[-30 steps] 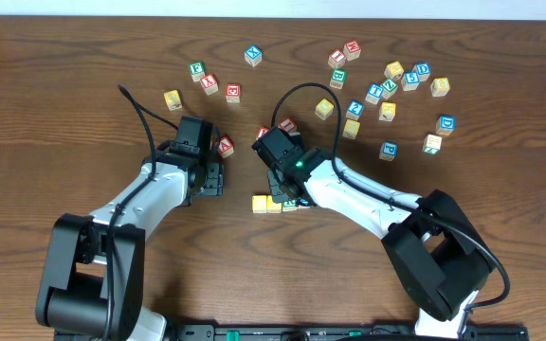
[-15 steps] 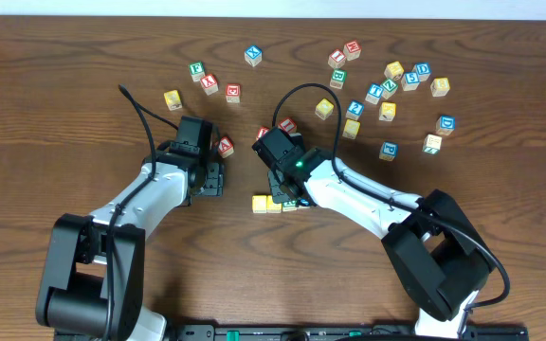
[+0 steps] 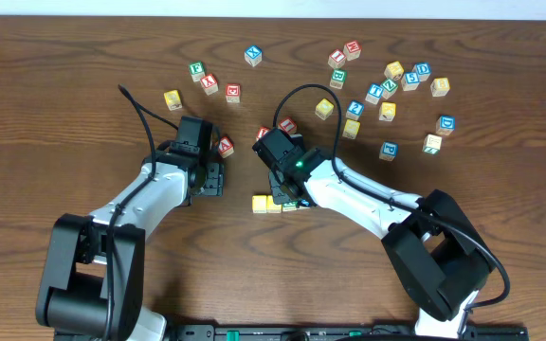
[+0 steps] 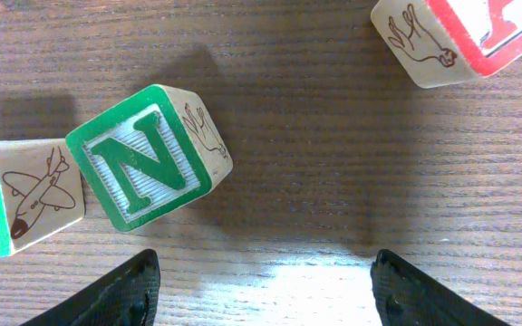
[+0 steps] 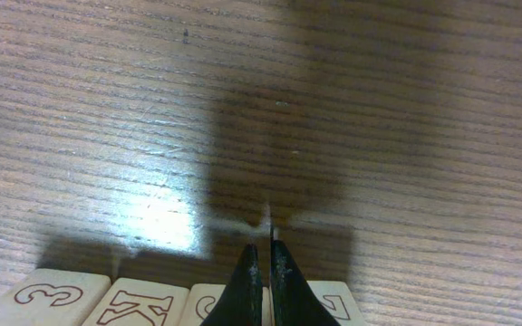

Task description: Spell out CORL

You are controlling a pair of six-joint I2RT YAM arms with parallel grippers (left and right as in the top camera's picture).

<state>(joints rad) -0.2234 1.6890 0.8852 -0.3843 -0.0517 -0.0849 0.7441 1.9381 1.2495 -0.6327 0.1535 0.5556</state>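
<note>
Roughly two dozen small wooden alphabet cubes [image 3: 253, 55] scattered, two end effectors.
A row of four cubes [image 5: 143, 303] lies mid-surface [image 3: 64, 57] toward the near edge. The right end effector [image 5: 263, 272], fingers pressed together and empty, sits at that row. The left end effector [image 4: 263, 276] gapes wide over bare wood, holding nothing, near a green N cube [image 4: 143, 158].
</note>
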